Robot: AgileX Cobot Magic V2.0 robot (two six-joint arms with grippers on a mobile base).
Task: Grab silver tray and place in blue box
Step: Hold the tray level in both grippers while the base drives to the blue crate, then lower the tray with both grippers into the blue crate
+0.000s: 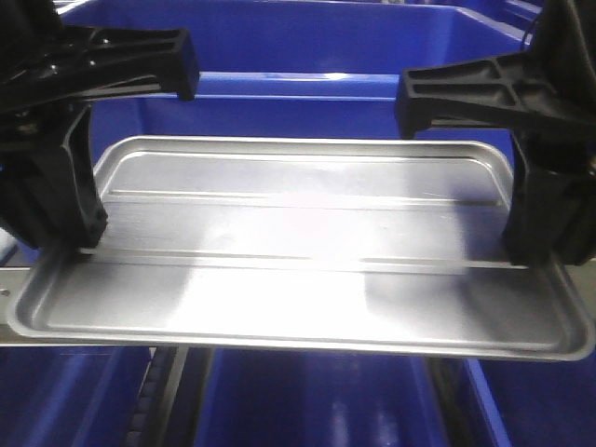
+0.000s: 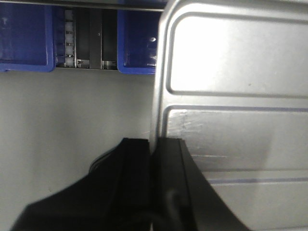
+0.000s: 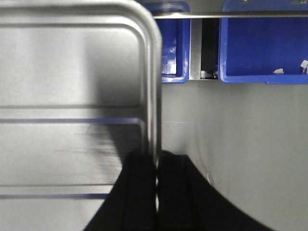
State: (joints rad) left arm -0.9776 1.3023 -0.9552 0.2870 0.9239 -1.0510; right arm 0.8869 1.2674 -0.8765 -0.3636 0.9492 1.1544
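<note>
**Glare on metal, blacks crushed**

We see hard white glare across the middle of the tray (image 1: 298, 270) in the front view and on its upper panel in the left wrist view; the light seems to fall from above. Soft grey shadows spread on the metal beside the left gripper (image 2: 153, 149) and right gripper (image 3: 156, 161), both blurred, nearly featureless black. All three views look slightly soft and grainy.
</note>
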